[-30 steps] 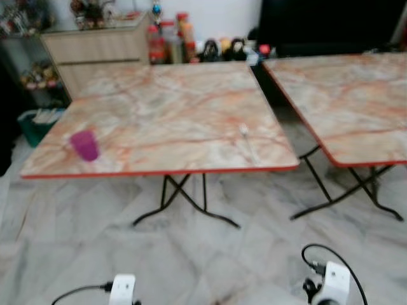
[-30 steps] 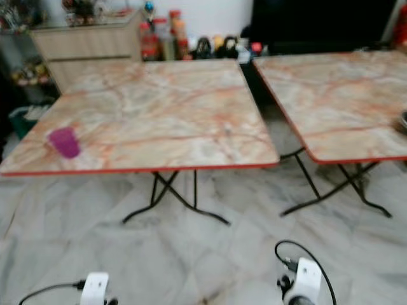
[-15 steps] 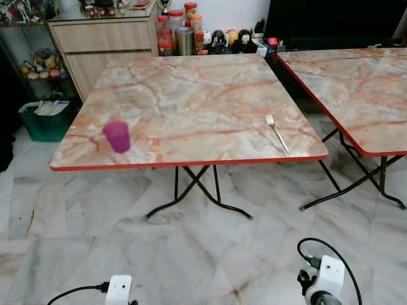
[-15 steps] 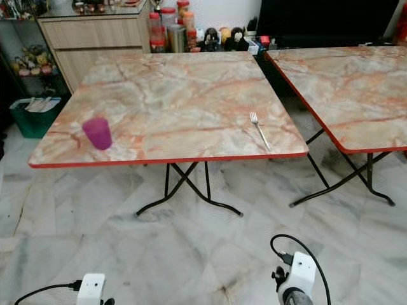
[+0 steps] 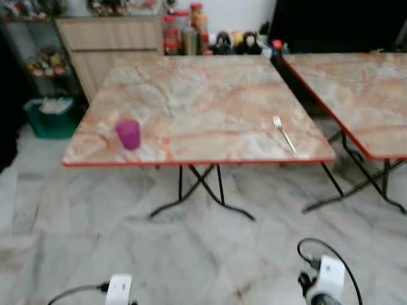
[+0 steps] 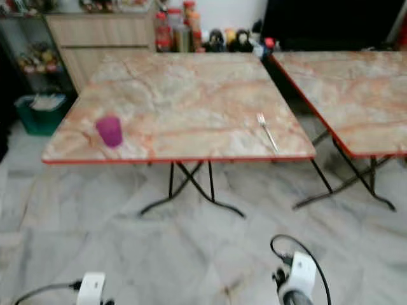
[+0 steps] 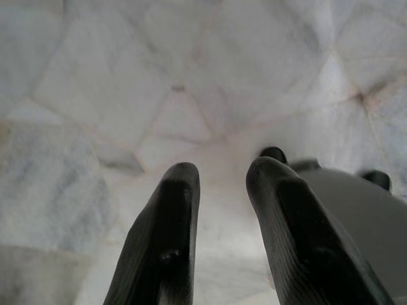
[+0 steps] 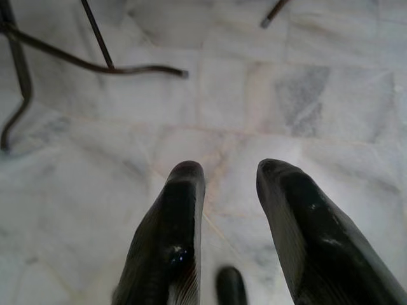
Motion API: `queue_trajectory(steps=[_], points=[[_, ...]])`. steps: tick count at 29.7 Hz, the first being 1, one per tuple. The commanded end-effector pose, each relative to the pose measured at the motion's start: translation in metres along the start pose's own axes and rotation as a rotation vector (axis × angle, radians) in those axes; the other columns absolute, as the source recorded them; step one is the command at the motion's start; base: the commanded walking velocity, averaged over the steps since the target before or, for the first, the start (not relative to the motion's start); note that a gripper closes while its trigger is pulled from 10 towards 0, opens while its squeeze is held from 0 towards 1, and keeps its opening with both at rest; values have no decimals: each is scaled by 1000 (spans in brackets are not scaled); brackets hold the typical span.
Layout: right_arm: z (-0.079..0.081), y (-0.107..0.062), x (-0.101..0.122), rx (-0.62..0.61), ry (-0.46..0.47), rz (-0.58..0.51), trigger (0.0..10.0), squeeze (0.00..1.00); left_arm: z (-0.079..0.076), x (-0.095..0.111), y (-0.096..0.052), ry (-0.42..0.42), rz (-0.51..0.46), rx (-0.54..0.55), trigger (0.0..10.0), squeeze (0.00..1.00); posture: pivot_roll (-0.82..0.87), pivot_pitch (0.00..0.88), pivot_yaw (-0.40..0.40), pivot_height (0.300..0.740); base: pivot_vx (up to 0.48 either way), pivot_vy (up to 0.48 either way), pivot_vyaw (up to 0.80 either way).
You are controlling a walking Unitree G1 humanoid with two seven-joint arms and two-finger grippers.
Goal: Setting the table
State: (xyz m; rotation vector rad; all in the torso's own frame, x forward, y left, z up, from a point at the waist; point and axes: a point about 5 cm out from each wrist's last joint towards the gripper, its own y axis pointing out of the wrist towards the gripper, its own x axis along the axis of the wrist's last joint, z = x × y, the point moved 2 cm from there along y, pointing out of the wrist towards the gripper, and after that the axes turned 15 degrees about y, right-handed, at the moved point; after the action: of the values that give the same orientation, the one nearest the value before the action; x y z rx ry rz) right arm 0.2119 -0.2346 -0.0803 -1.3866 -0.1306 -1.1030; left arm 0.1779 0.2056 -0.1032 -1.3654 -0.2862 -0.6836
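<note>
A marble-patterned folding table (image 5: 191, 95) with a red edge stands ahead of me. A purple cup (image 5: 128, 134) sits upright near its front left corner. A silver fork (image 5: 284, 134) lies near the front right edge. Both arms hang low over the floor, wrists at the bottom of the eye views. My left gripper (image 7: 219, 170) is open with nothing between its fingers, pointing at the marble floor. My right gripper (image 8: 230, 166) is also open and empty above the floor, near the table's black legs (image 8: 95, 60).
A second marble table (image 5: 356, 95) stands close on the right. A wooden cabinet (image 5: 108, 38), jars and bottles (image 5: 184, 32) line the back wall. A green bin (image 5: 51, 114) sits at the left. Marble floor (image 5: 191, 254) lies between me and the table.
The whole view has shifted slightly and gone blurrier, so the camera moved; the table sits a little further right than a second ago. Cup and fork keep their places, but both arms have moved.
</note>
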Motion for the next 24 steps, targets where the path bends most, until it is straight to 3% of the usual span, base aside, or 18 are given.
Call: queue_trajectory(steps=[1, 5, 10, 18, 24], points=[[-9, -1, 0, -25, 5, -3, 10000, 0, -2, 4, 1, 4, -9, -8, 10000, 0, 46, 0, 8, 736, 428, 0, 0], [-8, -1, 1, -18, -8, -4, 10000, 0, -2, 4, 1, 7, -9, -11, 10000, 0, 46, 0, 8, 736, 430, 0, 0], [-8, -1, 0, -15, -12, -4, 10000, 0, -2, 4, 1, 9, -9, -15, 10000, 0, 47, 0, 8, 736, 428, 0, 636], [-8, -2, 0, -22, 12, -8, 10000, 0, -2, 4, 1, 14, -8, -16, 10000, 0, 48, 0, 8, 736, 427, 0, 0], [-8, -2, -1, -21, 11, -6, 10000, 0, -2, 4, 1, 18, -8, -14, 10000, 0, 46, 0, 7, 736, 85, 0, 0]])
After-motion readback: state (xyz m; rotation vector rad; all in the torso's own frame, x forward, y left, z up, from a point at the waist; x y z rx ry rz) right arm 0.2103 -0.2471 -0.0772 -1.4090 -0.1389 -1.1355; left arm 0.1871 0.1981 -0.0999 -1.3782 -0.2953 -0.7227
